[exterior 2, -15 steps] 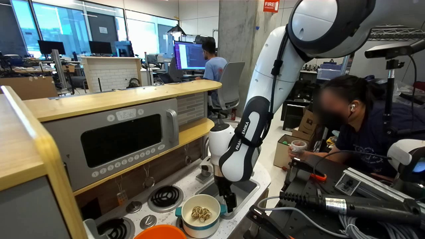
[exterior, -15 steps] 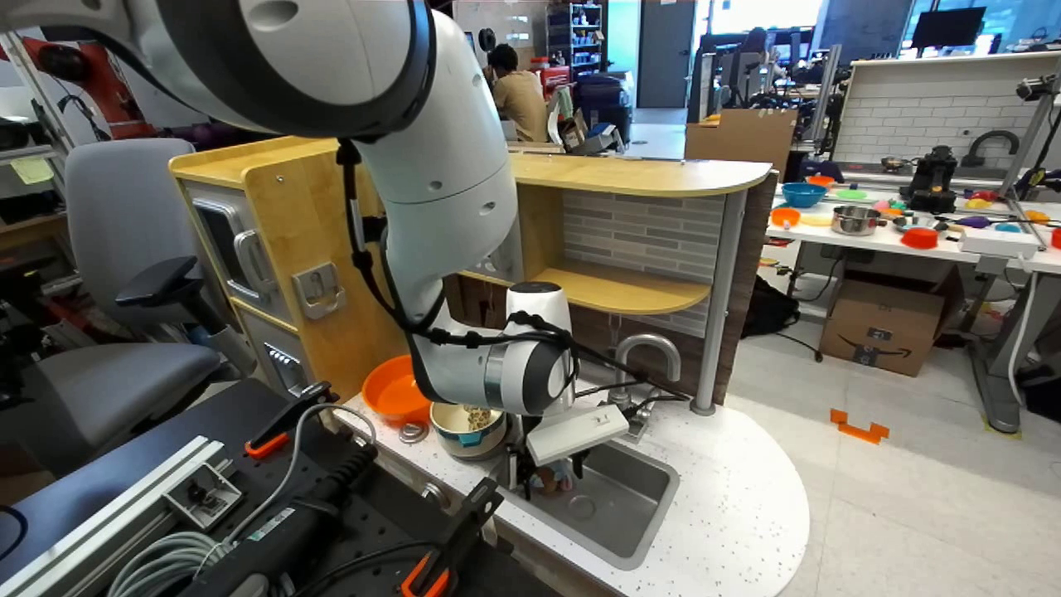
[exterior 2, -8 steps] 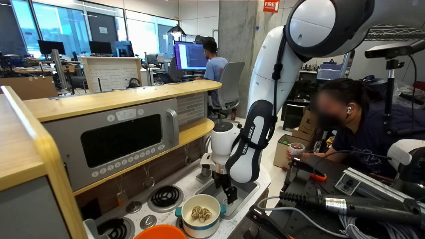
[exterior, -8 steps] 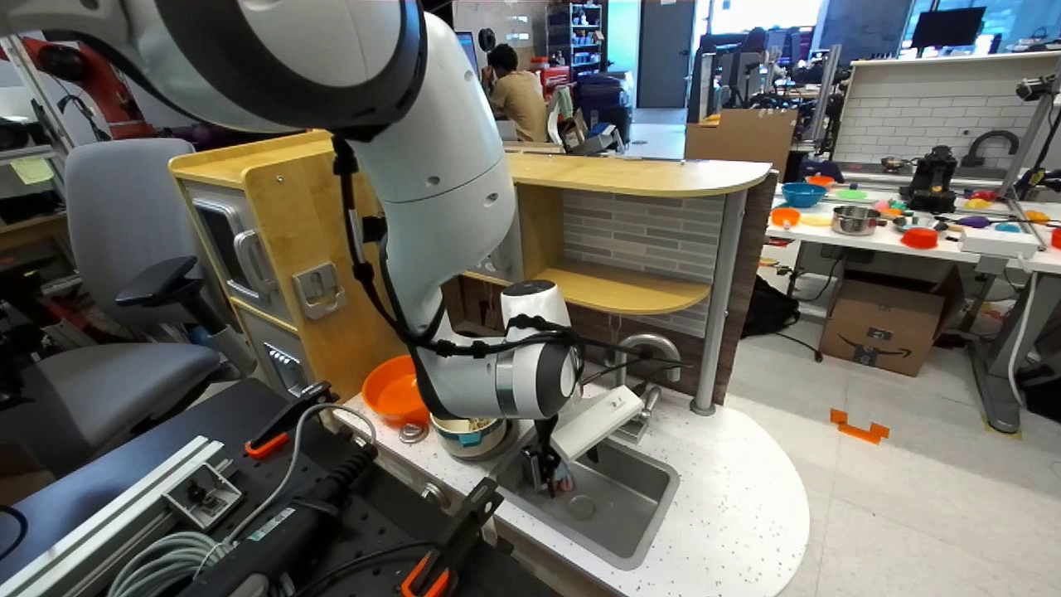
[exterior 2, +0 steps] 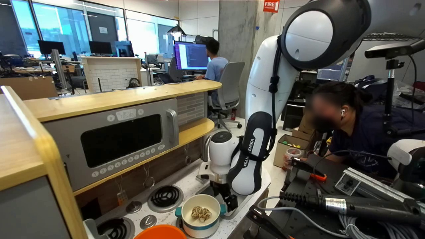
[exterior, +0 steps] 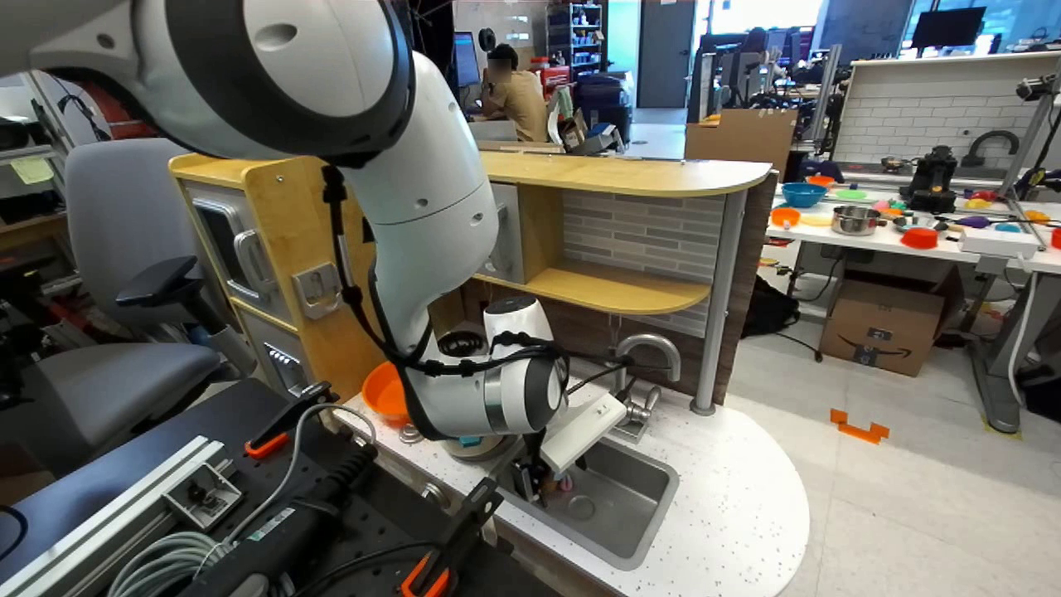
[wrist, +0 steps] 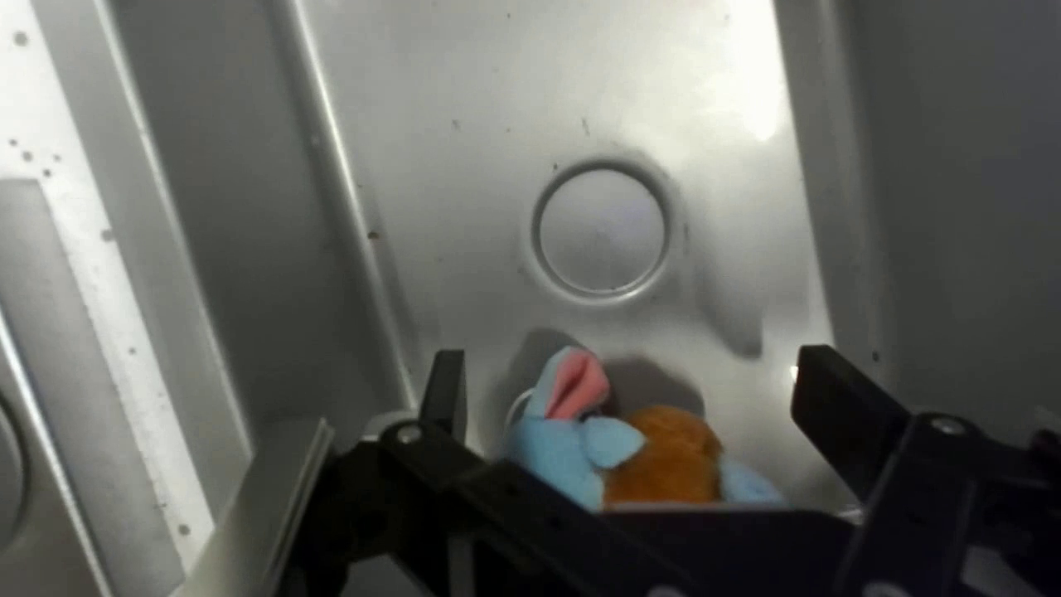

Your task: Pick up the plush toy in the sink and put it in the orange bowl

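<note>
- In the sink (exterior: 622, 506), the plush toy (wrist: 638, 464) is lying on the metal bottom near the drain (wrist: 603, 230), its brown, pale blue and pink cloth showing in the wrist view
- The jaws are standing wide apart and gripping nothing; in the wrist view they are framing the toy from either side, likely so that closing would squeeze its soft body evenly
- Whether they are sitting level with the toy or hanging just above it, the views are not telling
- The robot arm (exterior: 435, 199) is hanging low over the sink, presumably because the toy is sitting well below the top of the bench (exterior: 738, 497)
- The pot (exterior 2: 202, 230) is standing between the sink and the orange bowl (exterior: 385, 394), so the carry is probably asking for a lift high enough to clear it
- A spotted lump (exterior 2: 201, 214) is resting inside the pot; being outside the sink, it is seemingly not counting as the target
- With nothing gripped, I am judging the work to be at the lining-up step, the lift not yet begun
</note>
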